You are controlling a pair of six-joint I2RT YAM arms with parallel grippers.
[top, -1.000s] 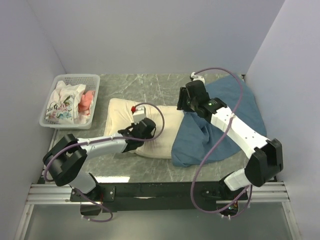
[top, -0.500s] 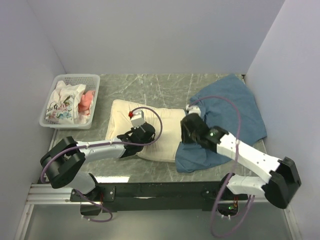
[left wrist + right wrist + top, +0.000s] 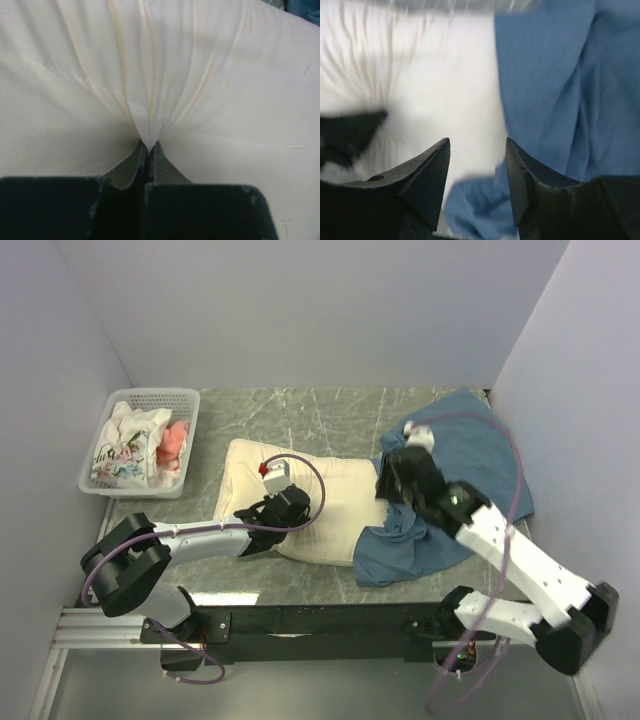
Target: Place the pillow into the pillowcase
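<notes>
Pillow (image 3: 345, 510) lies across the middle of the frame, its right end overlapped by the blue pillowcase (image 3: 475, 450) at right. Left gripper (image 3: 148, 149) is pinched tight on a fold of the pillow. Right gripper (image 3: 477, 150) hovers, fingers spread, above the pillowcase's edge.

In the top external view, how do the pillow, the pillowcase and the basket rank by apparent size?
1. pillowcase, largest, though partly hidden.
2. pillow, close behind; its right end is covered by the case.
3. basket, clearly smallest.
</notes>
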